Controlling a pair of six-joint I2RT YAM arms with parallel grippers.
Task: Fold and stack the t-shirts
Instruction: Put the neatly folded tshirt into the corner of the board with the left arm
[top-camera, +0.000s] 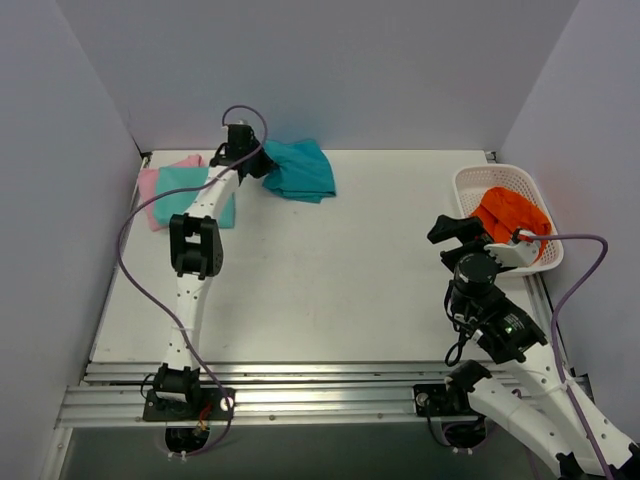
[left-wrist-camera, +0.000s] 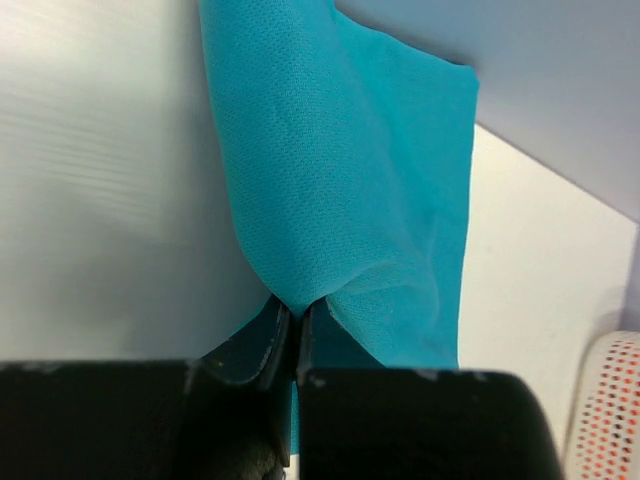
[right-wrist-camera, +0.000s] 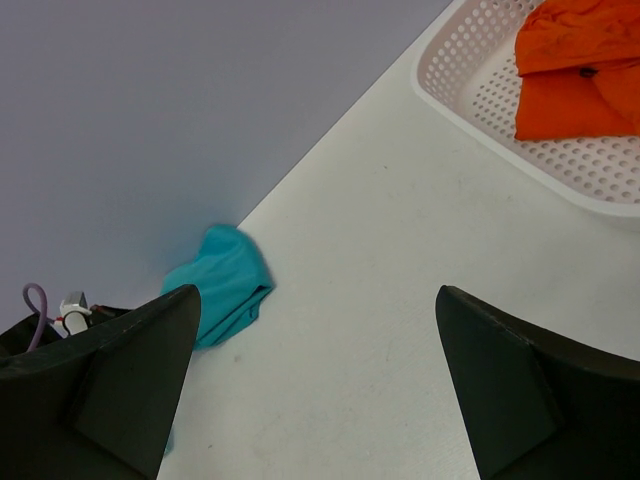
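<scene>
A deep teal t-shirt (top-camera: 302, 170) lies bunched at the back of the table, close to the wall. My left gripper (top-camera: 262, 165) is shut on its left edge; in the left wrist view the jaws (left-wrist-camera: 297, 312) pinch a fold of the teal cloth (left-wrist-camera: 340, 180), which hangs away from them. An aqua-mint t-shirt (top-camera: 180, 183) rests on a pink t-shirt (top-camera: 150, 192) at the back left, partly under my left arm. My right gripper (top-camera: 458, 229) stands open and holds nothing at the right, and its wrist view (right-wrist-camera: 315, 300) looks across the table at the teal t-shirt (right-wrist-camera: 225, 280).
A white perforated basket (top-camera: 470, 180) holding orange cloth (top-camera: 512, 213) sits at the right edge, just beyond my right gripper. It shows in the right wrist view too, basket (right-wrist-camera: 480, 90) and orange cloth (right-wrist-camera: 575, 80). Grey walls close in the back and both sides.
</scene>
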